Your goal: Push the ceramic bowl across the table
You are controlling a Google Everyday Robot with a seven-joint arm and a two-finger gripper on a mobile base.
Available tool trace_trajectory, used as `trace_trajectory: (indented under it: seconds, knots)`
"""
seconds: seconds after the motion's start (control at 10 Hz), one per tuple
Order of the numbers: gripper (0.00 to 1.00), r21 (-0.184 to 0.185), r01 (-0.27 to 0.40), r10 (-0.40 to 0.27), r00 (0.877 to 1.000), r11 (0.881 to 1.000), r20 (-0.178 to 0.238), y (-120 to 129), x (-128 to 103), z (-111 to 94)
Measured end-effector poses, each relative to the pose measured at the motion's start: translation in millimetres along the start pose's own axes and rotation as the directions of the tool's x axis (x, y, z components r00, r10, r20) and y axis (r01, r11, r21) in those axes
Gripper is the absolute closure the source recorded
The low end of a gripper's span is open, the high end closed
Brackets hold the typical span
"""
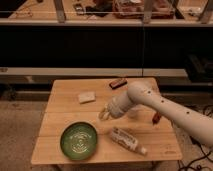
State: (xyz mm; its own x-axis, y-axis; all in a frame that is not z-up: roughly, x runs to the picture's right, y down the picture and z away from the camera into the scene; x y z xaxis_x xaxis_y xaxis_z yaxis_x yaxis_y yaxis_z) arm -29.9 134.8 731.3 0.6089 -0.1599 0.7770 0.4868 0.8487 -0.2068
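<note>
The ceramic bowl (79, 140) is a wide, shallow green dish with a pale centre pattern. It sits upright at the front left of the light wooden slatted table (65, 100). My gripper (104, 114) hangs at the end of the white arm that reaches in from the right. It is over the table's middle, up and to the right of the bowl, apart from it by a short gap.
A white bottle (127, 140) lies on its side right of the bowl. A pale sponge (86, 97) and a dark bar (118, 83) lie toward the back. A small reddish item (156, 118) sits at the right. Dark shelving stands behind the table.
</note>
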Motion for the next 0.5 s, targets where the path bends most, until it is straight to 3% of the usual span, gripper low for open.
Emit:
trace_trajectory:
  seconds: [0.2, 0.5]
  knots:
    - [1.00, -0.010, 0.098, -0.098, 0.995, 0.995, 0.014, -19, -9, 34]
    - [1.00, -0.046, 0.203, -0.202, 0.979, 0.978, 0.025, -31, -17, 71]
